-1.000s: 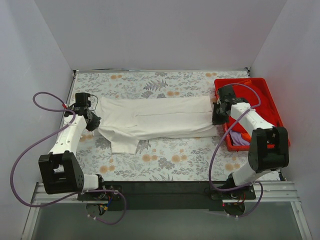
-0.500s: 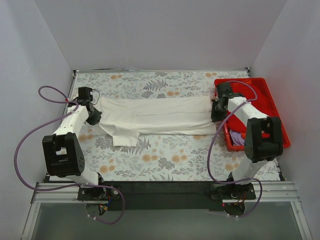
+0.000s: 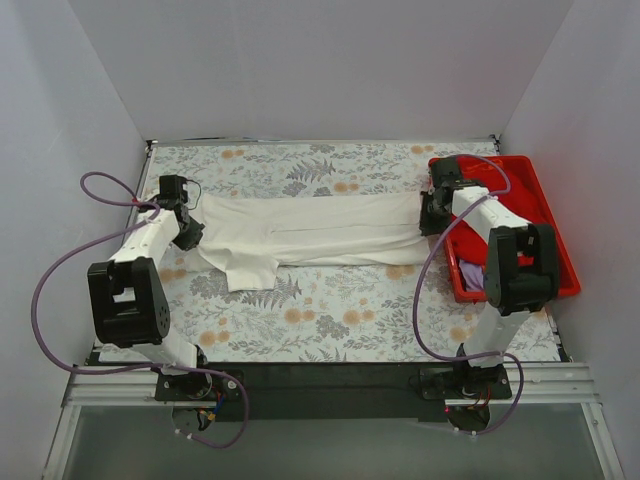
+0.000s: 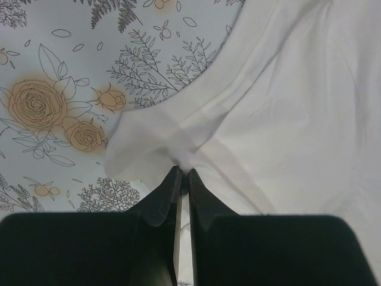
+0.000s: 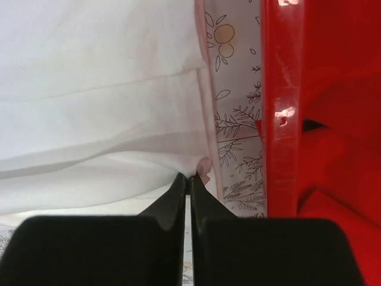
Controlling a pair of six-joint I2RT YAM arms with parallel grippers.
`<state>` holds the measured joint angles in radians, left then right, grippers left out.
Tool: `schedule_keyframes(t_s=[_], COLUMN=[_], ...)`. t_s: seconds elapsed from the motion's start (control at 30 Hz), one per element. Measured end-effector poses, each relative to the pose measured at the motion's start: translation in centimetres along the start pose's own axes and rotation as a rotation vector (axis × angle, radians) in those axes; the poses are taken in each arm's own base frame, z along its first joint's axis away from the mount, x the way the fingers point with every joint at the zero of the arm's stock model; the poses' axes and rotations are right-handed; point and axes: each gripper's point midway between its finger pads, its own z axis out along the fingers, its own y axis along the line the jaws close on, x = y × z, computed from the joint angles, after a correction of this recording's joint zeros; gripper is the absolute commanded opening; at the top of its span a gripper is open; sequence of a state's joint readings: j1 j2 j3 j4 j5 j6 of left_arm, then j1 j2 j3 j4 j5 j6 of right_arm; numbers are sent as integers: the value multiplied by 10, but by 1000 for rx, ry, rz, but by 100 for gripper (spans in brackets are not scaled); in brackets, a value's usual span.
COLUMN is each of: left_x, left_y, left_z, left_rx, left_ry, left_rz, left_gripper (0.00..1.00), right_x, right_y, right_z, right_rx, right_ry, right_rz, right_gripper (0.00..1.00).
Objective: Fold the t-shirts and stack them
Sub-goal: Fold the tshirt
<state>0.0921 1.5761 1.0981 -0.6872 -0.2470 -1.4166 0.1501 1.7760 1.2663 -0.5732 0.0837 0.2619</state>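
Note:
The white t-shirt (image 3: pixel 310 232) lies stretched sideways across the floral tablecloth, folded lengthwise, with a sleeve (image 3: pixel 250 272) hanging toward the near side. At its left end my left gripper (image 3: pixel 188 232) is shut on a pinch of the white cloth (image 4: pixel 238 119), seen between the black fingers in the left wrist view. My right gripper (image 3: pixel 428 220) is shut on the shirt's right edge (image 5: pixel 107 119), next to the red tray's wall. Red fabric (image 5: pixel 333 167) lies inside the tray; whether it is a t-shirt I cannot tell.
The red plastic tray (image 3: pixel 545 215) stands at the right edge, its left wall (image 5: pixel 280 107) close beside my right gripper. A purple item (image 3: pixel 470 275) lies in the tray's near end. White walls enclose the table on three sides.
Both grippers have carried the white shirt's ends away from the near edge, toward the back of the table. The shirt has shifted with them and looks narrower. Both stay shut.

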Motion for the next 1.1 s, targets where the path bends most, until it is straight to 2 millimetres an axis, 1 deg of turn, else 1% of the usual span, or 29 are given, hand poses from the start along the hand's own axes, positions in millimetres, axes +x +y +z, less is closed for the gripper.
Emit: schedule_keyframes(t_s=[0.33,0.47,0.57,0.6,0.63,0.7,0.73,0.77,0.8,0.83,0.87,0.93,1.03,1.1], left_x=[5,5,5,5,4,3,3,2,1,0,0,-4,-7,0], left_y=[0,-2,-2,-2,-2,-1,-1,0,0,1,1,0,-2,-5], left_z=[20,26,28,29,29,29,29,28,26,23,19,6,-25,-50], left_rx=[-19,-18,-17,-17,-17,-20,-22,-24,-25,-25,-20,-2,55,110], left_ry=[15,14,12,10,7,4,1,-2,-6,-12,-16,-37,-85,-114], left_rz=[24,32,39,40,41,47,46,48,45,43,43,40,41,65], left_gripper=[0,5,16,22,37,54,68,71,74,75,75,75,77,77], right_x=[0,2,2,0,0,-1,-2,-2,-3,-4,-4,-5,-6,-5], right_y=[0,-1,-1,-1,-1,-1,-1,0,0,0,0,1,2,3], right_z=[19,24,25,25,26,26,26,25,24,21,18,5,-20,-39], right_rx=[7,13,15,15,14,13,12,11,10,8,4,-8,-30,-49], right_ry=[18,31,27,23,20,15,14,12,8,3,-7,-30,-84,-132], right_rz=[0,-1,0,0,0,0,-2,0,1,-1,0,-1,-3,-3], right_gripper=[1,3,9,14,23,29,36,39,42,48,50,56,58,61])
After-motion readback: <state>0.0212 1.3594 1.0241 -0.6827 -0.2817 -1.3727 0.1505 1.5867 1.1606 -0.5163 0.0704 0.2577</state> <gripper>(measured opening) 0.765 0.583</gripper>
